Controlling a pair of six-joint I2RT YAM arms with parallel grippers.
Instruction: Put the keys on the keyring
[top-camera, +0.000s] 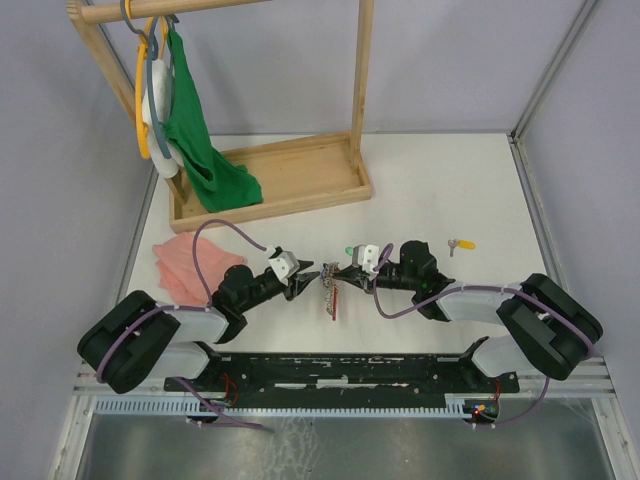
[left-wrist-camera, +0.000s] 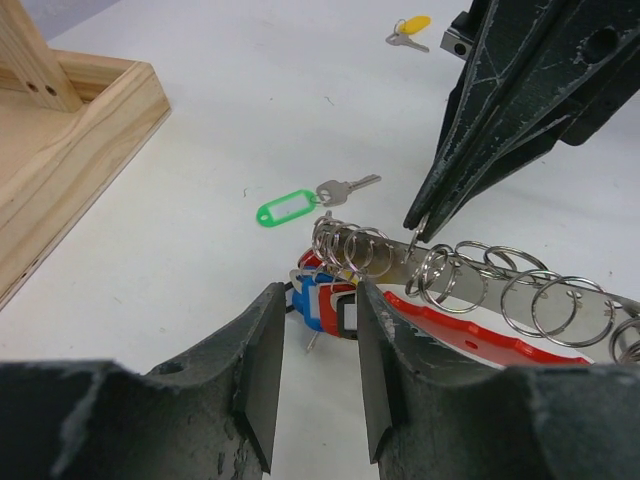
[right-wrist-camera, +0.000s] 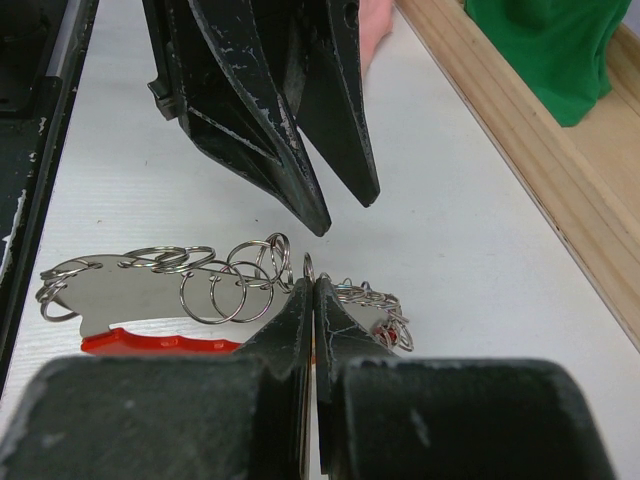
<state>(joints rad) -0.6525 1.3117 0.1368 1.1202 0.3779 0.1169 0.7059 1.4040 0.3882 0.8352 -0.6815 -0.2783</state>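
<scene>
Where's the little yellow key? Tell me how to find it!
Find the wooden rack at the back of the table, then look nearer and to the right. A tiny silver key lies alone there on the white top. Only it has a yellow tag; the green-tagged key lies beside the bunch of rings.

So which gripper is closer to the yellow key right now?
Right. The yellow key lies behind the right gripper, by its wrist; the left gripper is farther, across the key bunch.
</scene>
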